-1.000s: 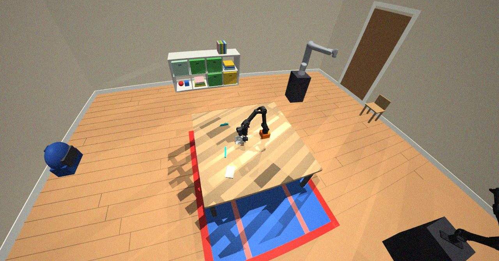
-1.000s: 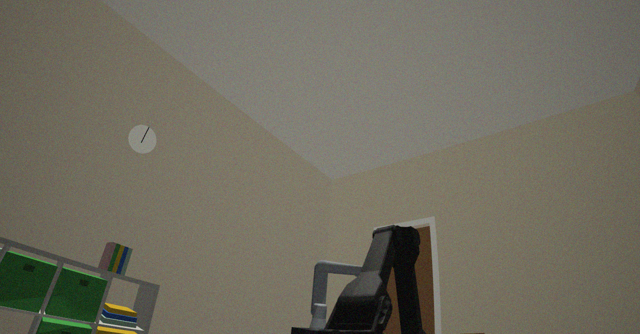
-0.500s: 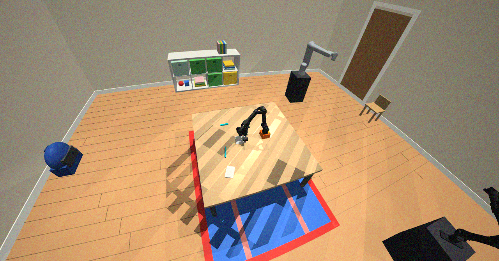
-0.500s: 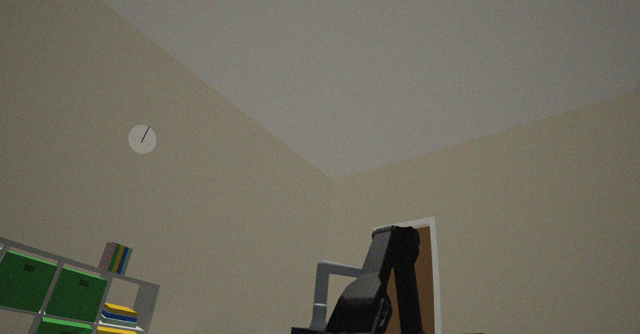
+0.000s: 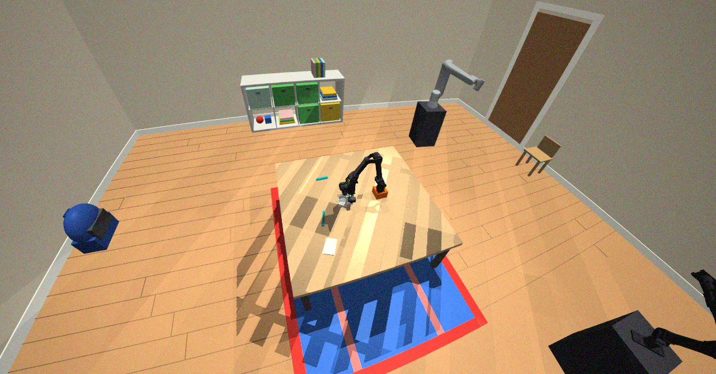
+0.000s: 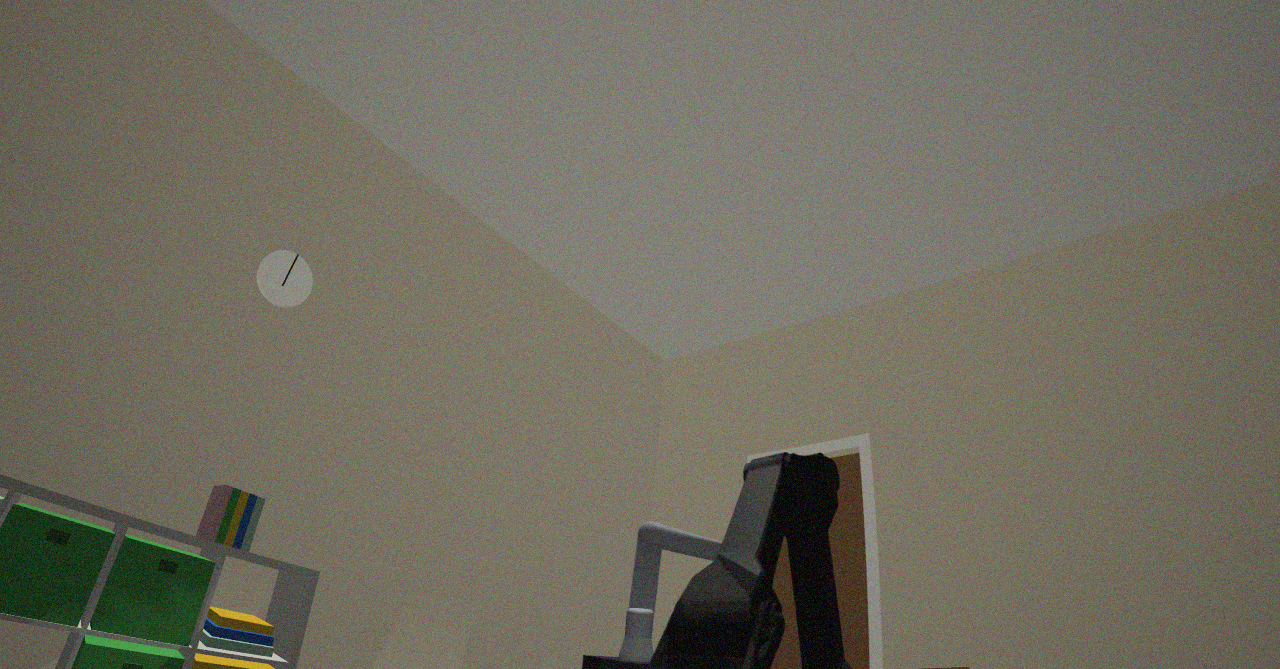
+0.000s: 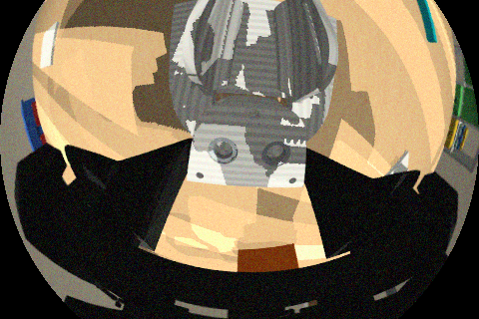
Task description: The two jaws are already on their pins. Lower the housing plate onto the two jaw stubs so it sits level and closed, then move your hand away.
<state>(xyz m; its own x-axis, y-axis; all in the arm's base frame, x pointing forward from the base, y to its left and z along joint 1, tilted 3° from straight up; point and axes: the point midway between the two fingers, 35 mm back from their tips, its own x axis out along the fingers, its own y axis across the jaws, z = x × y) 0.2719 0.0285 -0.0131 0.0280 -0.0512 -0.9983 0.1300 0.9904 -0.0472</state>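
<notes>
The grey-white housing plate (image 7: pixel 247 171) is between my fingers in the wrist view, with two round pin-like features and two small holes in its face. Just beyond it, the two grey curved jaws (image 7: pixel 214 35) (image 7: pixel 308 40) stand side by side on a wider grey-white base (image 7: pixel 181 15). My gripper (image 7: pixel 247 149) (image 5: pixel 349 199) is shut on the plate, one black finger at each side. The plate's far part lies over the jaws' near ends; any gap beneath it and the stubs are hidden. In the top view the assembly (image 5: pixel 342 200) is small on the table.
Two teal bars (image 5: pixel 321 178) (image 5: pixel 323 217) and a white sheet (image 5: pixel 329 246) lie on the wooden table (image 5: pixel 370 256). The arm's orange base block (image 5: pixel 380 193) stands right of the assembly. The exterior view shows only the upper arm (image 6: pixel 810 531), with no fingers or plate.
</notes>
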